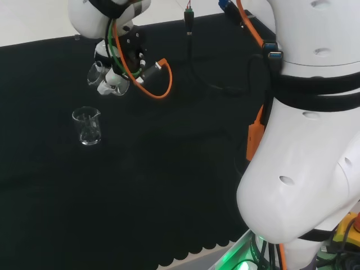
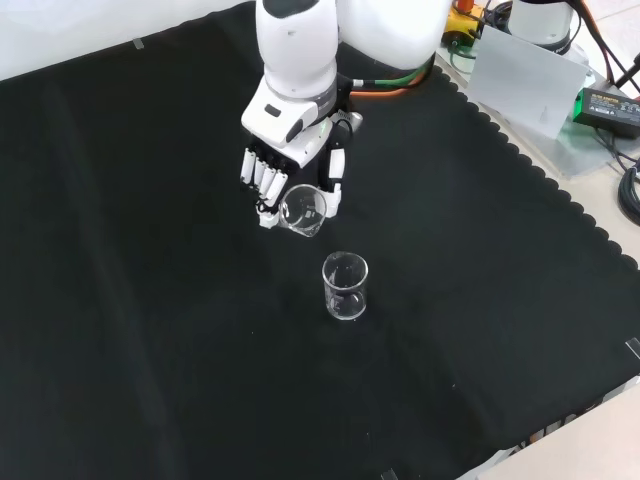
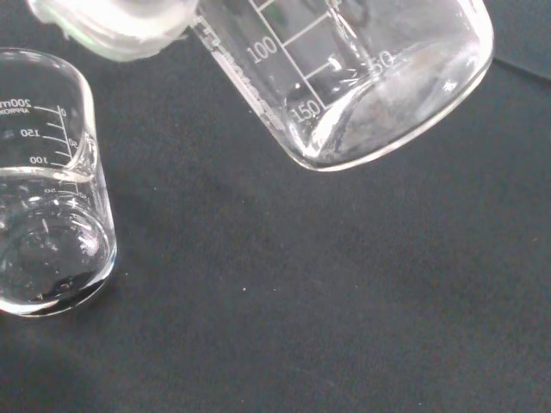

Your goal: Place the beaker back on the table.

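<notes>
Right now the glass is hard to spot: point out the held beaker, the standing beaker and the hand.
Held beaker (image 2: 301, 210), front view, its rim.
Standing beaker (image 2: 345, 288), front view, its wall.
Hand (image 2: 266, 175), front view, its fingers.

The head view looks from behind and above the arm's base, over its white links, onto the black cloth-covered surface (image 1: 169, 185). The front view faces back at the arm, looking steeply down. The wrist view sits close above the cloth. All three share the upright clear glass beaker (image 1: 86, 126) (image 2: 345, 286) (image 3: 47, 189).
</notes>
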`<state>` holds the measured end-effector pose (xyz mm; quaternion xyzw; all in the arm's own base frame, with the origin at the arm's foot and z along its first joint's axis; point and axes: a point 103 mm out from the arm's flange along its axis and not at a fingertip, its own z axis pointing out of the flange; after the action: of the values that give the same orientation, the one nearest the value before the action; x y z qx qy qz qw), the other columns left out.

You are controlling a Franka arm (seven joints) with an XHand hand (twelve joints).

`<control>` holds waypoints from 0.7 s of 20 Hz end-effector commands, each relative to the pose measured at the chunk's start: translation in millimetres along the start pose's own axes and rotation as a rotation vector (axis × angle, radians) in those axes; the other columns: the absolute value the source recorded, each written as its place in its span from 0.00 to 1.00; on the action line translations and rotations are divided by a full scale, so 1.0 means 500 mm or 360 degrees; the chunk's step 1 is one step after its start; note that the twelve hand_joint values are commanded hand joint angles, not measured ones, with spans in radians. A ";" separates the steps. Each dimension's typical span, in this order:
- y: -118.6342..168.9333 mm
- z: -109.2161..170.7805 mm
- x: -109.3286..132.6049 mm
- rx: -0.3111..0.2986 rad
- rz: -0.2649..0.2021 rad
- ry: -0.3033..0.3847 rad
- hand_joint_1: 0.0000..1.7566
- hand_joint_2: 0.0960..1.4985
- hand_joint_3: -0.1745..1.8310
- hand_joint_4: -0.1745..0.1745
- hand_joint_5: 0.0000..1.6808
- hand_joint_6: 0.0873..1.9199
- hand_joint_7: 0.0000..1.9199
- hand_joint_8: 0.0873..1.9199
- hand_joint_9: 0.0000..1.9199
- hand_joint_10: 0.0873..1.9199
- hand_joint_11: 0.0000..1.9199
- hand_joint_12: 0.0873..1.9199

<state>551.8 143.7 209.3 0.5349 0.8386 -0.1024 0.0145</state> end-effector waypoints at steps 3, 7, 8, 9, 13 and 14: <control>-0.010 0.041 -0.044 -0.0171 0.0031 0.0244 0.71 0.78 0.00 0.14 0.51 0.58 0.58 0.50 0.59 0.55 0.50 0.45; -0.005 0.065 -0.052 -0.0208 0.0024 0.0281 0.71 0.79 0.00 0.14 0.51 0.59 0.58 0.50 0.59 0.55 0.50 0.45; -0.003 0.071 -0.055 -0.0216 0.0025 0.0296 0.71 0.79 0.00 0.14 0.51 0.59 0.58 0.50 0.59 0.55 0.50 0.45; 0.000 0.077 -0.056 -0.0224 0.0026 0.0314 0.71 0.79 0.00 0.14 0.51 0.59 0.58 0.50 0.59 0.55 0.50 0.45; 0.009 0.109 -0.068 -0.0231 0.0036 0.0390 0.71 0.79 0.00 0.14 0.50 0.59 0.58 0.50 0.59 0.56 0.49 0.45; 0.011 0.119 -0.071 -0.0230 0.0042 0.0420 0.71 0.79 0.00 0.14 0.50 0.59 0.58 0.50 0.59 0.56 0.49 0.45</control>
<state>562.9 112.3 175.1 0.5480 0.8358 0.0121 -0.0329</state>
